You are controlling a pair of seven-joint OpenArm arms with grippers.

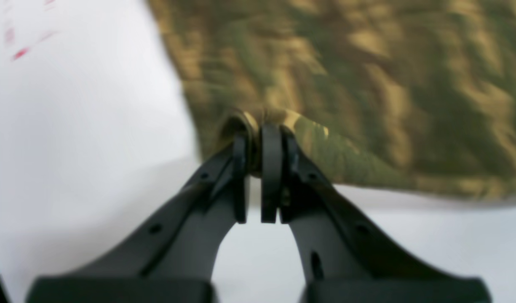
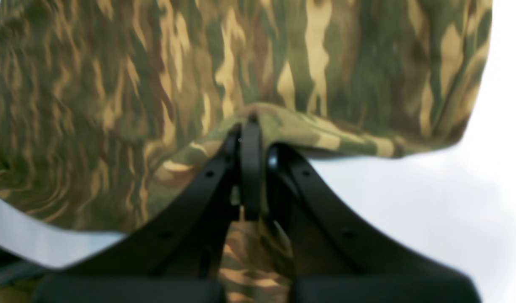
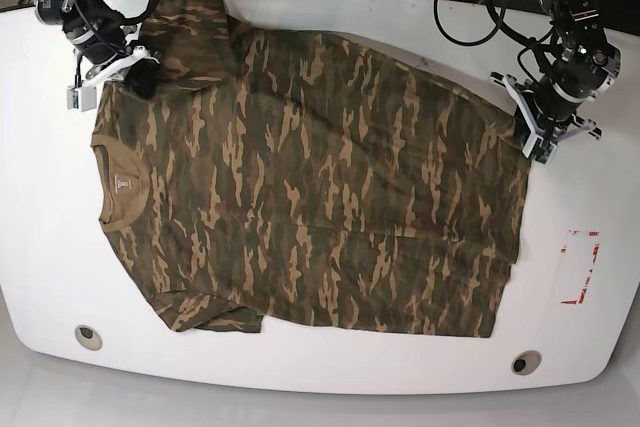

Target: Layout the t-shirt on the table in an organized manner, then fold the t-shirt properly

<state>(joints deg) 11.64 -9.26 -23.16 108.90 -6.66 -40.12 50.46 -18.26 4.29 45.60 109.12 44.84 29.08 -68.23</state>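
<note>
Both pincers, left pincer (image 1: 258,147) and right pincer (image 2: 247,139), are pinching the t-shirt (image 3: 310,187) along the surface's (image 3: 330,367) far edge, layout step nearing done; next, folding.

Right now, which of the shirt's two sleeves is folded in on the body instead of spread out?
The sleeve on the t-shirt's near edge in the base view, by the grommet hole. The far sleeve beside the right gripper sticks out flat.

The t-shirt (image 3: 310,187) lies partly on the table (image 3: 300,367), its far side held up. One edge of it sits between the left gripper (image 1: 258,168)'s jaws, with bare table to their left. Another edge sits between the right gripper (image 2: 247,168)'s jaws, the cloth stretching ahead of them.
</note>
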